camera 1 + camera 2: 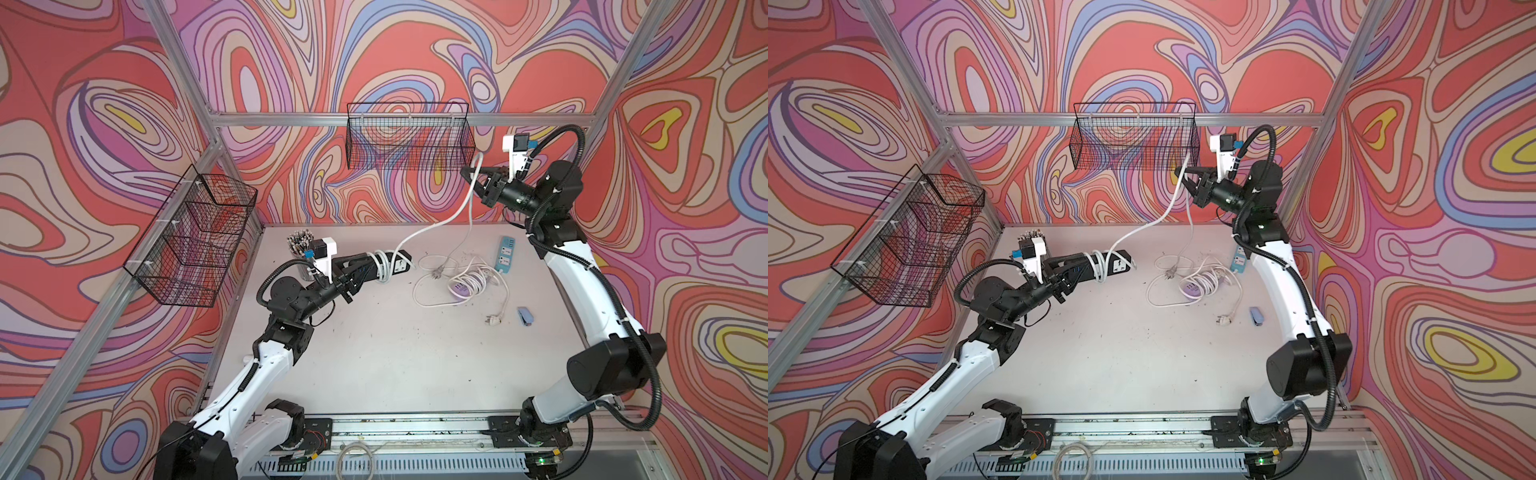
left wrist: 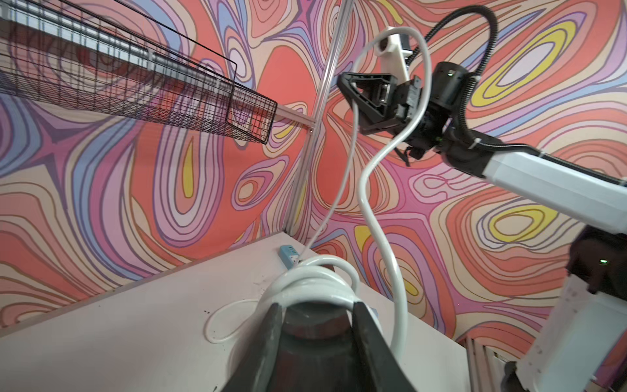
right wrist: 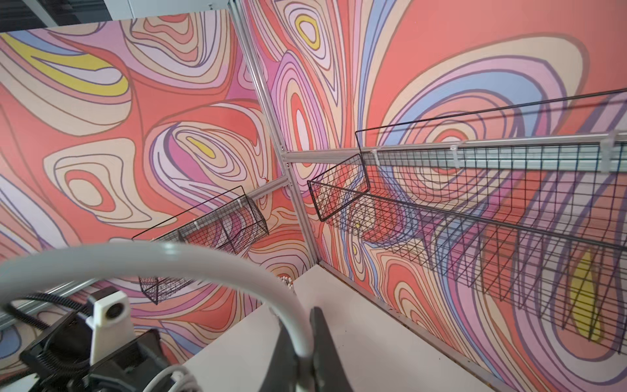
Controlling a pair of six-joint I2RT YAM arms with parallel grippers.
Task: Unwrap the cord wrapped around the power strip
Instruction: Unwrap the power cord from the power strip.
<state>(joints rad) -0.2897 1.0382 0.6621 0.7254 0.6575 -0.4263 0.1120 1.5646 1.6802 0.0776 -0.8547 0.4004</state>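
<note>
Both tools clamped, strip up in the air, cord stretched toward the back wall

The left tool [image 1: 368, 266] is closed tight on one end of the black power strip [image 1: 401, 264], holding it roughly level above the back-left part of the worktop [image 1: 395, 353]. A few loops of the white cord [image 1: 436, 224] are still wound round its middle. From there the cord climbs to the right tool [image 1: 469, 172], which is pinched shut on it high up, just beside the wire basket [image 1: 409, 137] on the back wall. The rest hangs down to the worktop near a lilac strip [image 1: 467, 286] and a blue strip [image 1: 503, 254].
</note>
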